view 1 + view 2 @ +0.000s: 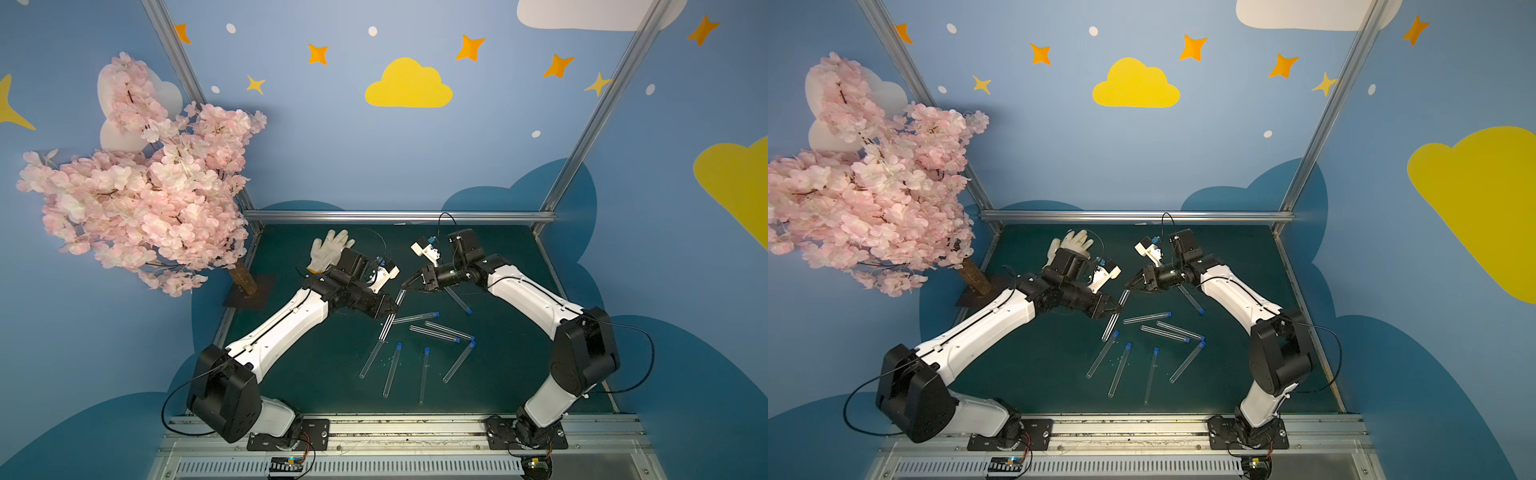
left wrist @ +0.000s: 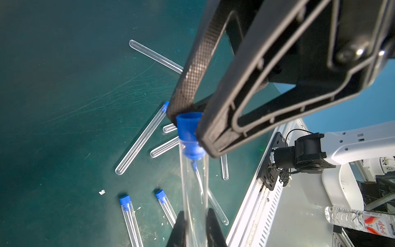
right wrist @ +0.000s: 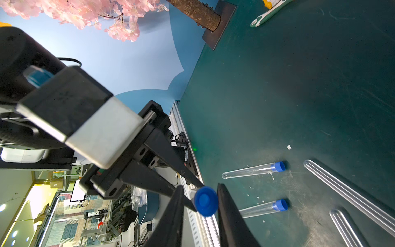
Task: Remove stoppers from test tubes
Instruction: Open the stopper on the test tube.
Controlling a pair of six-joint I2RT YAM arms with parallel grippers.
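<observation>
Fingers of the left gripper (image 2: 195,213) are closed on a clear test tube, the held tube (image 2: 192,188). They pinch it partway along its length. In both top views its rounded end pokes out past those fingers on one side, and its mouth end runs out the other side toward the right gripper (image 1: 404,286).

The right gripper's two fingers stand on either side of the blue stopper (image 2: 189,128), which is seated in the held tube's mouth. In the left wrist view both right fingers look pressed against the stopper. In the right wrist view one finger touches it and a thin gap shows at the other. I cannot tell whether they have clamped it.

Beyond both sets of fingertips, the loose tubes (image 1: 392,370) lie scattered flat on the green mat (image 1: 316,374), most with blue stoppers in place. One lies partly beneath the right gripper. A white glove (image 1: 328,249) lies behind the left wrist, well apart from the fingers.
</observation>
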